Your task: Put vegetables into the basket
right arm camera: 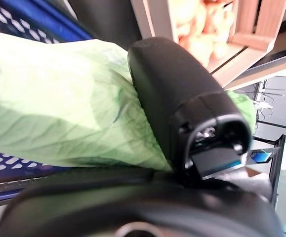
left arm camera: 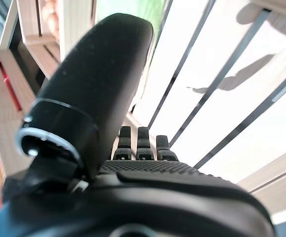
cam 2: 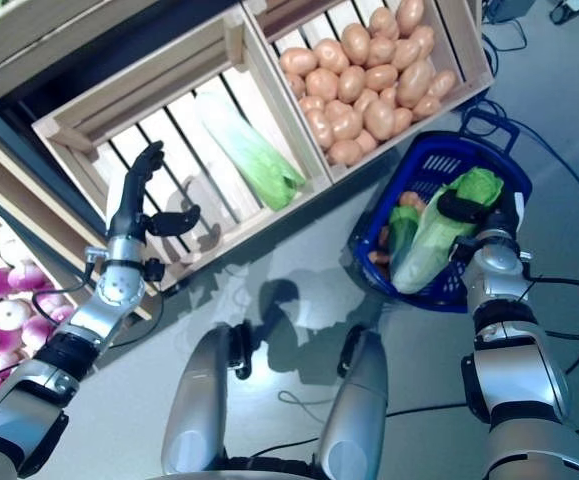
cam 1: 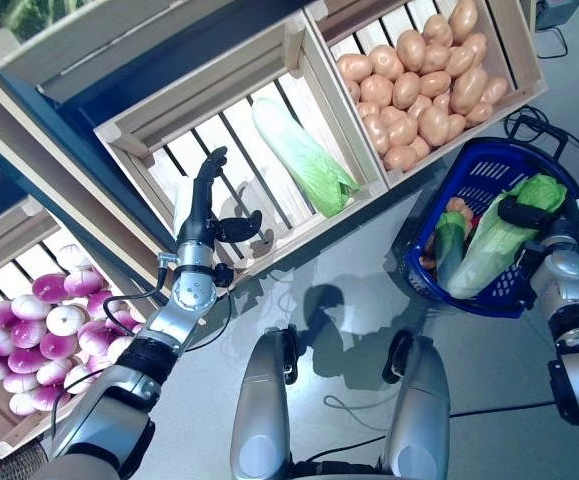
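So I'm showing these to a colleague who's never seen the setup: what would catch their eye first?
Probably the long pale-green cabbage that the right hand grips over the blue plastic basket on the floor. Next, the wooden crate heaped with tan potatoes, and the open left hand raised before the middle crate holding another cabbage.

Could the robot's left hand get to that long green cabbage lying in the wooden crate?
Probably yes. The left hand is open and raised in front of the same crate that holds the cabbage, with only bare slats between them. It would need to move sideways.
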`<state>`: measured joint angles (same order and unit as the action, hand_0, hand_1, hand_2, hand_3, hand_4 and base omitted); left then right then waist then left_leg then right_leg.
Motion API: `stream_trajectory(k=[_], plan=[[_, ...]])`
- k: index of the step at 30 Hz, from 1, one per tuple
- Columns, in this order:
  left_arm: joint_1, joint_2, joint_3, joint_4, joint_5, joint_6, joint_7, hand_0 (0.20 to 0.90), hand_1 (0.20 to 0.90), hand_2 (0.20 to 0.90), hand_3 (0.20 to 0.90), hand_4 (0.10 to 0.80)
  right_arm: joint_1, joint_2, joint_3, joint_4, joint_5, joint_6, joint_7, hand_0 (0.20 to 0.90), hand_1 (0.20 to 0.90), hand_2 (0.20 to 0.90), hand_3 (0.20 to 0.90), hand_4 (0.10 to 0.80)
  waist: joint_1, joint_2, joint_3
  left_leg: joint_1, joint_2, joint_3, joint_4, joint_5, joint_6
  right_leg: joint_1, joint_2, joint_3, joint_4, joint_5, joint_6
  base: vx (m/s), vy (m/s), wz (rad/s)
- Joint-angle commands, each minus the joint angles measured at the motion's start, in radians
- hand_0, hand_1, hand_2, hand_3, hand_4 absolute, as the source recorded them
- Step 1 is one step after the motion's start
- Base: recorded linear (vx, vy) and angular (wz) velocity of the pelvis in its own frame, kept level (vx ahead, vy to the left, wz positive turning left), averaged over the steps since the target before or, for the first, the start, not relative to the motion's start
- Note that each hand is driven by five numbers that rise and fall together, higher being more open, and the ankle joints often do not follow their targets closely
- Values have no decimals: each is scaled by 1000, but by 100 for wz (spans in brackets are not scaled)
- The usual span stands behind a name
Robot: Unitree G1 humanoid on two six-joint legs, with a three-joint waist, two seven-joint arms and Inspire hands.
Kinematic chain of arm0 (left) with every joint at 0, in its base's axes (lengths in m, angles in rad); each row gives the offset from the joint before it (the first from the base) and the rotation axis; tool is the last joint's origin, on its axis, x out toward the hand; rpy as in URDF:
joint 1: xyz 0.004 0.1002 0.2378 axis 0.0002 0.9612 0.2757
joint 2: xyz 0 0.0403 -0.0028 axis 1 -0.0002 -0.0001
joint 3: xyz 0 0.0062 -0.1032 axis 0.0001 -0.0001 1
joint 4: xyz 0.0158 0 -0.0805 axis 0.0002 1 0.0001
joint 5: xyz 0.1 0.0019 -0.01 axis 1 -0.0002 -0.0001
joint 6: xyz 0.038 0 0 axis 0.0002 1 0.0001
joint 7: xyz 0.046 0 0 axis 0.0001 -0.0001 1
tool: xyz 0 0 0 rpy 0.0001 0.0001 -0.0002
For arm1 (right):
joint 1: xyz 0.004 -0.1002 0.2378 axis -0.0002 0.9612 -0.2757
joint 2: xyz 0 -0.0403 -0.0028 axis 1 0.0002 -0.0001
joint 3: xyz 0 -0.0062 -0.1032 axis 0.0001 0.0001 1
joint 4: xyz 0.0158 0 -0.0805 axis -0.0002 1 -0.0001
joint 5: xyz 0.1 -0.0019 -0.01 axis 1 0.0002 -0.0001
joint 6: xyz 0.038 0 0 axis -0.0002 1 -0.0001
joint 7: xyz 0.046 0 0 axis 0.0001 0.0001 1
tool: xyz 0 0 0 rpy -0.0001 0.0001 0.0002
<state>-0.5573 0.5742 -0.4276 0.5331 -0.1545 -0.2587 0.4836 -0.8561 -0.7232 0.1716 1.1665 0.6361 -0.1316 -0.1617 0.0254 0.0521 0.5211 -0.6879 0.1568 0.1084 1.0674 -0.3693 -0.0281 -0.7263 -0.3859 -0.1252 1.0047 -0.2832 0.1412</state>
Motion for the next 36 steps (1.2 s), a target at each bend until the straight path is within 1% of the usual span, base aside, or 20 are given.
stream_trajectory(k=[1,2,3,4,5,8,9,10,13,15,19,24,26,28,30,31,33,34,35,36], plan=[[-87,39,14,-57,-3,-134,59,900,900,900,900,800,-102,-121,-9,4,46,-66,-84,300,300,300,300,400,-7,26,-19,4,25,-33,20,-58,-47,47,1,3,71,-63,-67,55,-2,-2],[-94,41,10,-63,0,-130,58,900,900,900,900,800,-111,-126,-15,5,62,-57,-79,411,411,411,411,474,-9,29,-16,-12,24,-34,36,-63,-49,29,0,7,88,-69,-68,0,0,0],[-97,44,8,-66,1,-129,58,900,900,900,900,800,-117,-126,-15,4,79,-52,-76,900,900,900,900,800,-9,30,-14,-24,24,-35,48,-65,-49,16,1,10,101,-72,-68,0,0,0],[-98,44,7,-68,3,-127,57,900,900,900,900,800,-118,-126,-16,4,83,-51,-75,900,900,900,900,800,-10,31,-14,-27,24,-35,51,-66,-49,12,1,11,104,-73,-68,-57,-31,0],[-125,71,-10,-83,7,-109,61,900,900,900,900,800,-119,-132,-26,-3,111,-51,-63,900,900,900,900,800,-16,32,-11,-57,24,-39,69,-67,-48,-24,5,20,130,-78,-68,-55,-34,-1],[-157,91,-29,-82,30,-90,73,900,900,900,900,800,-125,-132,-15,-10,119,-35,-52,900,900,900,900,800,-20,29,-7,-70,26,-46,79,-66,-49,-40,8,25,140,-77,-66,-32,-21,0],[-179,101,-33,-68,23,-79,78,900,900,900,900,800,-131,-131,-6,-8,152,-34,-4,900,900,900,900,800,-24,27,-4,-71,28,-47,78,-64,-51,-43,11,28,138,-76,-65,0,0,0],[-189,108,-33,-57,24,-74,82,900,900,900,900,800,-131,-131,-5,-12,166,-31,18,900,900,900,900,800,-26,26,-3,-69,29,-46,74,-63,-52,-43,12,28,136,-75,-64,0,0,0],[-231,127,-44,-15,60,-58,106,900,900,900,900,800,-132,-124,8,-9,168,-24,51,900,900,900,900,800,-33,22,-2,-64,35,-45,60,-54,-55,-42,18,33,126,-68,-61,6,5,-7],[-262,143,-55,7,60,-31,113,900,900,900,900,800,-131,-126,20,-7,183,-25,75,900,900,900,900,800,-39,19,-2,-62,39,-41,47,-46,-56,-43,22,34,115,-61,-59,-1,7,-3],[-303,184,-47,52,54,-14,160,900,900,900,900,800,-122,-135,23,-36,244,-36,134,900,900,900,900,800,-48,12,-2,-53,49,-29,16,-30,-60,-37,27,32,85,-46,-52,-4,8,-2],[-367,204,-34,140,69,1,203,900,900,900,900,800,-128,-123,43,-59,219,-33,152,900,900,900,900,800,-57,-1,-2,-37,69,-17,-5,-19,-66,-26,29,30,69,-38,-44,-2,15,-8],[-385,214,-39,170,126,4,238,900,900,900,900,800,-132,-123,52,-62,213,-34,161,900,900,900,900,800,-60,-7,-4,-30,74,-19,-14,-16,-70,-19,31,30,61,-35,-41,7,8,-2],[-425,250,-83,206,245,48,294,900,900,900,900,800,-137,-132,77,-74,206,-30,173,900,900,900,900,800,-62,-15,-14,-21,82,-21,-32,-8,-74,-10,34,32,44,-30,-37,16,21,-10],[-454,268,-109,231,290,70,307,900,900,900,900,800,-140,-140,86,-72,212,-29,185,900,900,900,900,800,-65,-18,-18,-18,86,-19,-36,-7,-75,-6,34,33,38,-29,-36,21,24,-9],[-474,275,-126,247,347,87,319,900,900,900,900,800,-142,-145,93,-73,221,-29,192,900,900,900,900,800,-66,-20,-21,-18,88,-18,-35,-7,-76,-5,33,33,38,-29,-36,38,37,-3],[-528,311,-197,288,481,127,336,900,900,900,900,800,-149,-152,109,-67,241,-43,214,900,900,900,900,800,-72,-22,-29,-22,94,-18,-33,-8,-79,-8,34,38,36,-29,-33,34,42,0],[-538,317,-211,296,506,134,337,900,900,900,900,800,-148,-152,110,-67,241,-46,217,900,900,900,900,800,-73,-23,-30,-24,95,-18,-31,-8,-79,-10,34,39,37,-29,-33,31,52,-3],[-578,340,-274,325,543,153,333,900,900,900,900,800,-150,-158,122,-72,240,-52,228,900,900,900,900,800,-78,-23,-35,-31,100,-18,-23,-12,-80,-16,32,41,40,-30,-31,27,59,-4],[-601,349,-306,342,576,161,317,900,900,900,900,800,-152,-161,129,-74,242,-53,233,900,900,900,900,800,-80,-24,-37,-36,103,-18,-20,-14,-81,-22,31,44,43,-31,-29,19,78,-5]])
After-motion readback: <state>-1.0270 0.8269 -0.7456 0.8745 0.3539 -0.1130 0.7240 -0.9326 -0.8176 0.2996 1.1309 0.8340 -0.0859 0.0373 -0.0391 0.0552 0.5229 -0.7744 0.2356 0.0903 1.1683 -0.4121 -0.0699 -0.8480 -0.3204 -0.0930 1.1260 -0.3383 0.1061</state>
